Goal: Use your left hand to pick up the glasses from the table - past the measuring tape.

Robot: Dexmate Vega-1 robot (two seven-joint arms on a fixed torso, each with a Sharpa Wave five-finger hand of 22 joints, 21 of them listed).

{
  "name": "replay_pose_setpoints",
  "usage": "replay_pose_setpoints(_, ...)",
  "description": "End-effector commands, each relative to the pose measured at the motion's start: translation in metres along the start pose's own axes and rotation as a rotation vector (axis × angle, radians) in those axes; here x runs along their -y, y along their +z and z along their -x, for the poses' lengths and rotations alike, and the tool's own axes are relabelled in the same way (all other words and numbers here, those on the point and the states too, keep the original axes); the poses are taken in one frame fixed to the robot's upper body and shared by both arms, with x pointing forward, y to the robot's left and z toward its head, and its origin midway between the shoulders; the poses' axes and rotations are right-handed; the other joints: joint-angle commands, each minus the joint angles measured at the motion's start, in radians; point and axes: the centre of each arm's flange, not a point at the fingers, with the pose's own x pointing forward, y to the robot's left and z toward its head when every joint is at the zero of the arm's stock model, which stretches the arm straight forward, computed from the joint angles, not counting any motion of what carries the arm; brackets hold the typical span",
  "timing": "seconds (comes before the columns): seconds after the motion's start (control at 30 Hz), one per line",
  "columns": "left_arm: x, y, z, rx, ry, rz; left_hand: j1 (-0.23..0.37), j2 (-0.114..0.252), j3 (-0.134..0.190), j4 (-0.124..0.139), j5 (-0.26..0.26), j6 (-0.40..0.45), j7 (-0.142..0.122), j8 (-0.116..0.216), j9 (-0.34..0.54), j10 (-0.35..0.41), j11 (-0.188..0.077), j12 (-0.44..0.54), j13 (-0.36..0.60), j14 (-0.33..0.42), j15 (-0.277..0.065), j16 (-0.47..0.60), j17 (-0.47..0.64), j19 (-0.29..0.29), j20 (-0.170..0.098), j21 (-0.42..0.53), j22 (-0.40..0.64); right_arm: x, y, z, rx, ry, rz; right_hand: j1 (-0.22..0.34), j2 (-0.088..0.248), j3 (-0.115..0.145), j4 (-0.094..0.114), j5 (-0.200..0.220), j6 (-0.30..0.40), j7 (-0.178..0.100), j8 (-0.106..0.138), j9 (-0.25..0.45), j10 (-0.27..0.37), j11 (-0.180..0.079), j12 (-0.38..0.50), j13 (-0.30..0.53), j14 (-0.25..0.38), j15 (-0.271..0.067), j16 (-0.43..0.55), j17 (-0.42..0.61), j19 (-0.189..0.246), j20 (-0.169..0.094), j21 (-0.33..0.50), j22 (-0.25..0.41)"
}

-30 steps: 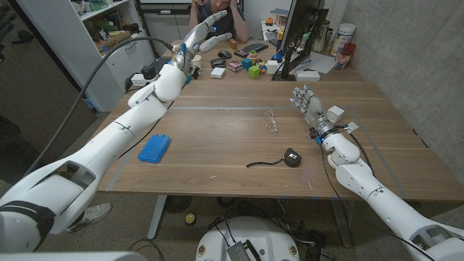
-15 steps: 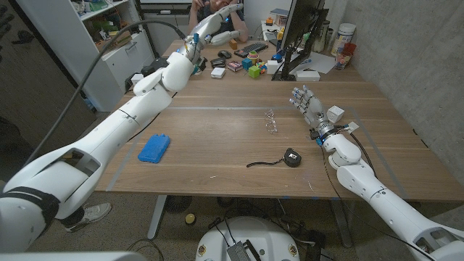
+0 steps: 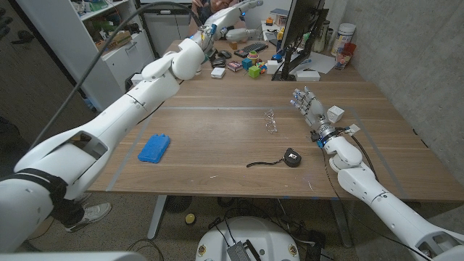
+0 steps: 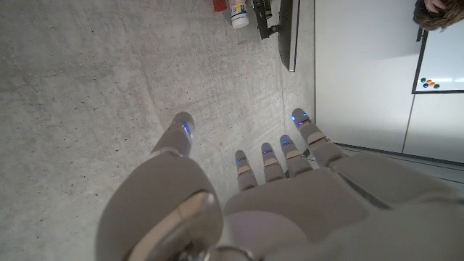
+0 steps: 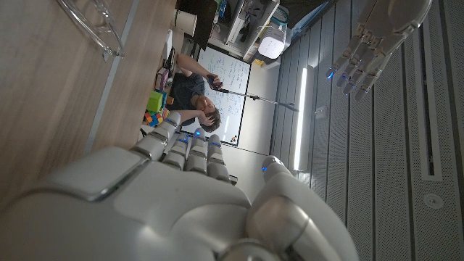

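The clear-framed glasses [image 3: 271,121] lie on the wooden table [image 3: 217,138], right of its middle; they also show in the right wrist view [image 5: 90,25]. The black measuring tape [image 3: 292,156], its strap pulled out, lies nearer the front edge. My left hand [image 3: 229,14] is raised high over the table's far end, well away from the glasses, fingers spread and holding nothing [image 4: 290,196]; the right wrist view catches it in the air [image 5: 377,36]. My right hand [image 3: 308,105] stands just right of the glasses, fingers up and apart, nothing in it [image 5: 181,196].
A blue flat object [image 3: 154,148] lies on the table's left part. Coloured cubes [image 3: 254,69], a keyboard [image 3: 251,49] and a monitor [image 3: 297,32] crowd the far end. A person [image 3: 210,9] sits behind it. A concrete wall [image 3: 406,58] runs along the right.
My left arm has swung to the right, carrying its hand further over the table's far end. The right hand, glasses and tape have not moved.
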Motion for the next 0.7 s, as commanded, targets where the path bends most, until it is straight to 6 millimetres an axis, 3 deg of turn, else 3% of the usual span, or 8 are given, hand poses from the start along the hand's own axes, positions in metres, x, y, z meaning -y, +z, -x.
replay_pose_setpoints(0.03,0.001,0.028,-0.036,0.103,-0.113,-0.097,0.021,-0.013,-0.020,0.004,0.013,-0.044,0.000,-0.009,0.002,-0.028,-0.005,-0.008,0.003,-0.021,0.001,-0.007,0.002,-0.013,0.001,-0.012,0.006,0.008,-0.001,0.013,0.022,-0.048,-0.017,0.004,-0.011,-0.004,0.002,0.006,0.007,0.002,0.009,0.002,0.009,-0.004,0.008,0.006,0.000,0.009,0.007,0.003,0.006,0.003,0.006,0.002)
replay_pose_setpoints(0.47,0.003,0.053,-0.048,0.180,-0.211,-0.188,0.037,-0.028,-0.039,0.006,0.025,-0.070,-0.002,-0.006,0.002,-0.047,0.000,-0.008,0.003,-0.042,0.004,-0.008,0.003,-0.023,0.005,-0.025,0.006,0.012,-0.002,0.021,0.038,-0.072,-0.027,0.002,-0.012,-0.005,0.002,0.007,0.011,0.005,0.010,0.002,0.012,-0.001,0.008,0.006,0.003,0.007,0.008,0.003,0.008,0.003,0.006,0.002)
replay_pose_setpoints(0.7,0.009,0.061,-0.050,0.212,-0.284,-0.244,0.057,-0.045,-0.060,0.006,0.043,-0.127,-0.001,-0.011,0.001,-0.074,-0.003,-0.009,0.004,-0.063,0.002,-0.008,0.003,-0.032,0.008,-0.038,0.007,0.014,0.001,0.027,0.043,-0.084,-0.021,0.000,-0.012,-0.007,0.002,0.007,0.012,0.005,0.010,0.002,0.013,-0.002,0.008,0.006,0.004,0.008,0.008,0.003,0.009,0.002,0.006,0.002)
